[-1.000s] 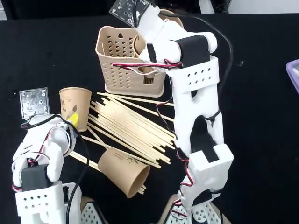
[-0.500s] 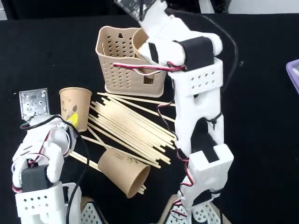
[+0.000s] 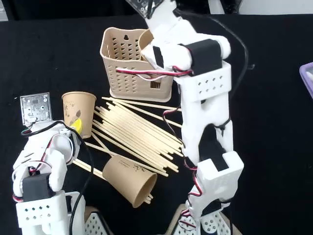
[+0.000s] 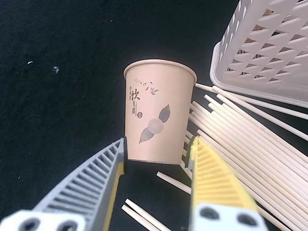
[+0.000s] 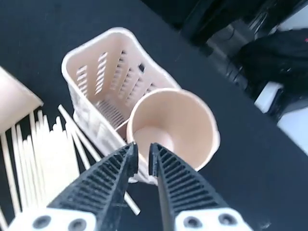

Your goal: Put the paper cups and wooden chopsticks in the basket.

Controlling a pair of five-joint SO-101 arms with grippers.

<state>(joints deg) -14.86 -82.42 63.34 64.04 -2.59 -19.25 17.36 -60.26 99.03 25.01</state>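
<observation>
Paper cup (image 5: 179, 115), rim pinched in right pincer (image 5: 143, 147), hangs at the basket (image 5: 94, 67).

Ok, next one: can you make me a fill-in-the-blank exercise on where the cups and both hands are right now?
1. The right hand is shut on one cup, holding it at the top of the ____.
2. The left hand is ____ around a second cup, which stands upright.
3. A third cup lies on its ____ on top of the chopsticks.
Missing words: basket; open; side.
</observation>
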